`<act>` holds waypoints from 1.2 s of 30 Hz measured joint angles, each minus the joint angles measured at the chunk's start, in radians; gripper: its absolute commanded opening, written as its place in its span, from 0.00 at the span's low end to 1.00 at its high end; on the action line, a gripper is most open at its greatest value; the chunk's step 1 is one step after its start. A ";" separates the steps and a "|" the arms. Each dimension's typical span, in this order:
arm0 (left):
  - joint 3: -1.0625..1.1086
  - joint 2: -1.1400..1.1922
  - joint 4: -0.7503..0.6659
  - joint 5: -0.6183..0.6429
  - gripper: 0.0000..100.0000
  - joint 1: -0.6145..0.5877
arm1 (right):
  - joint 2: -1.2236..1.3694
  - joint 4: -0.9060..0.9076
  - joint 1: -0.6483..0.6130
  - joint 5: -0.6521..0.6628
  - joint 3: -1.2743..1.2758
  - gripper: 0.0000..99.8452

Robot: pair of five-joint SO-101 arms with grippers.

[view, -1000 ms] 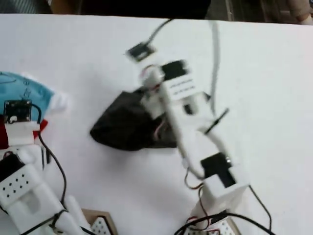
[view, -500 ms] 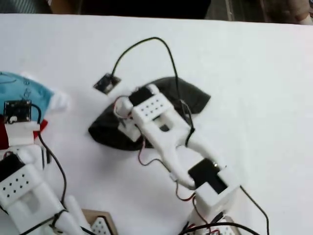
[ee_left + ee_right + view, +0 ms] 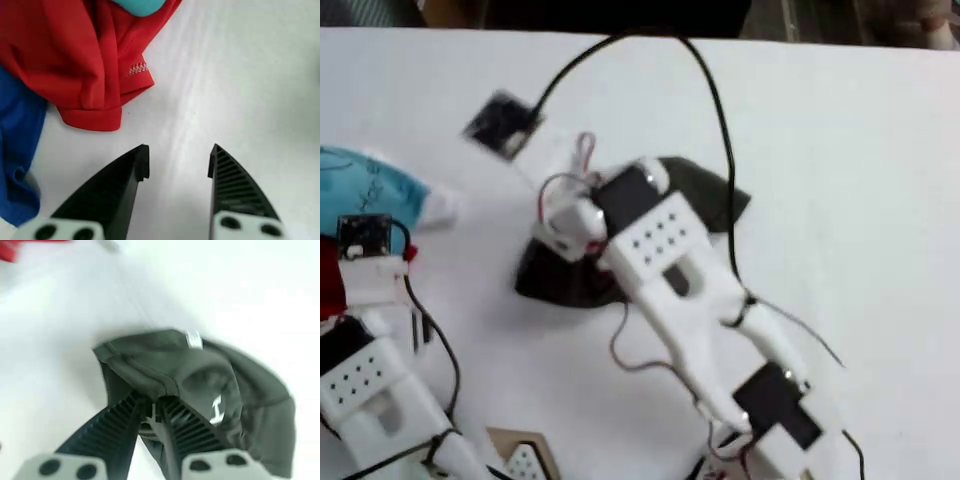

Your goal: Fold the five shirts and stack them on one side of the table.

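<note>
- High view: the right arm (image 3: 665, 255) lies across the middle of the table (image 3: 870, 150). The black shirt (image 3: 565, 285) is crumpled beneath its far end, not yet flat or squared. The left arm (image 3: 360, 385) sits off to the side, with the teal shirt (image 3: 370, 185) just beyond its tip.
- Left wrist view: the left claw (image 3: 177, 160) has its jaws apart and nothing between them, with bare table under the tips. The red shirt (image 3: 75, 60) lies just ahead of one tip without touching it. The blue shirt (image 3: 17, 150) runs alongside that same jaw. I judge these to be the pile the black shirt is bound for.
- Right wrist view: the right claw (image 3: 150, 407) is clamped on a bunched edge of the black shirt. The jaws are together on the cloth, and the rest of the garment mounds up just beyond the tips. I cannot tell how many layers are pinched.
- Assessment: the step in hand appears to be a fold of the black shirt.
  - I would carry the gripped edge low and straight over the shirt's body.
  - I would lay the edge down before letting go.
  - I would go slowly, because a bunched grip may drag the whole shirt rather than turn it over.
  - The idle left claw could pin the opposite edge.
</note>
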 measured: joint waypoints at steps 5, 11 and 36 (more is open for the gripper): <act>0.003 -0.002 -0.006 0.000 0.21 0.000 | -0.043 0.051 -0.114 0.061 -0.049 0.02; 0.008 -0.003 -0.028 0.000 0.21 0.000 | -0.046 0.052 -0.123 0.063 -0.055 0.17; -0.071 -0.003 -0.057 0.110 0.22 0.615 | 0.126 -0.153 0.473 0.025 0.184 0.33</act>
